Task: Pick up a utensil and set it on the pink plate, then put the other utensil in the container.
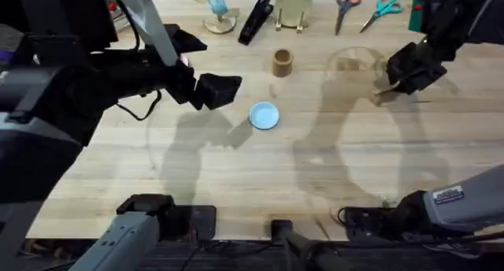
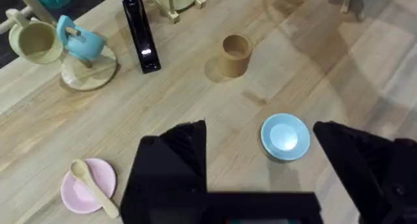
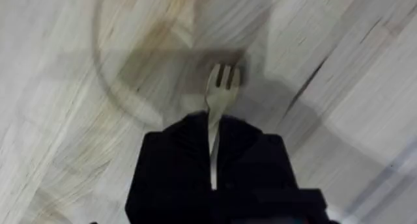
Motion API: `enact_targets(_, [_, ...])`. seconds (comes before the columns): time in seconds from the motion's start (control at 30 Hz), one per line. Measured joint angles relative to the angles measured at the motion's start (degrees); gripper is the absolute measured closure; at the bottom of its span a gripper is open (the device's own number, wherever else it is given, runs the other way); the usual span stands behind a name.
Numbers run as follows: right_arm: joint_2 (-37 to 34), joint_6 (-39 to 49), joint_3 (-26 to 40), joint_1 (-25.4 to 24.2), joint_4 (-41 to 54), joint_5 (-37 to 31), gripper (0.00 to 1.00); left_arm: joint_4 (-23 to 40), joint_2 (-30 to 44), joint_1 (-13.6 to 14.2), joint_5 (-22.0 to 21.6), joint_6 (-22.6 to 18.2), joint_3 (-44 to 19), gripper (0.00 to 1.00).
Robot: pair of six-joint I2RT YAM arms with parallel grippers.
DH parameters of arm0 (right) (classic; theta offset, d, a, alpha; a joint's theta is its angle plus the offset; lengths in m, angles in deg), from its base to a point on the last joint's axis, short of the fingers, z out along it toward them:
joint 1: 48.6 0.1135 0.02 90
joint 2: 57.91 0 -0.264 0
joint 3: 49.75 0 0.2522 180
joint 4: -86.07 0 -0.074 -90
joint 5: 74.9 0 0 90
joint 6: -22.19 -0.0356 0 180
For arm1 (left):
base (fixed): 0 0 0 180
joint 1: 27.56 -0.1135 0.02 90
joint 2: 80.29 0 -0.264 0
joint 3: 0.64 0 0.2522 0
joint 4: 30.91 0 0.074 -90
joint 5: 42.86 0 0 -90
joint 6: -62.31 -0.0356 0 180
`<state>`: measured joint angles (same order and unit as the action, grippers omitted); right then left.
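Note:
The spoon-like utensil [image 2: 91, 185] lies on the pink plate [image 2: 71, 193], rounded end near the plate's rim. My left gripper [image 2: 259, 129] is open and empty, up above the table a little way from that plate; from overhead it [image 1: 220, 90] hangs left of the light blue plate [image 1: 264, 115]. The wooden fork [image 3: 221, 87] sticks out prongs first from my right gripper [image 3: 212, 152], which is shut on its handle. Overhead, that gripper [image 1: 400, 80] holds the fork [image 1: 386, 88] above the table's right side. The tan container [image 1: 282, 62] stands upright at the back middle, well left of the fork.
Along the back edge are a mug stand with green and blue mugs [image 2: 71, 42], a black tool [image 1: 256, 19], a rack with a pale green plate [image 1: 293, 7], and red [image 1: 345, 5] and teal scissors [image 1: 382, 9]. The light blue plate [image 2: 285, 136] lies near the middle.

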<state>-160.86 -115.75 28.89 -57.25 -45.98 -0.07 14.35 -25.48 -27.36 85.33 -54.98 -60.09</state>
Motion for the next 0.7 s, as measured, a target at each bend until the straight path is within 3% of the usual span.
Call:
enact_targets(0.4, [-0.8,1.4,3.1,-0.2,4.4,1.0,0.971,0.0,0.0,0.0,0.0,0.0,0.0,0.007])
enact_targets(0.7, [-0.4,7.5,5.5,0.0,13.6,7.2,0.971,0.0,0.0,0.0,0.0,0.0,0.0,0.007])
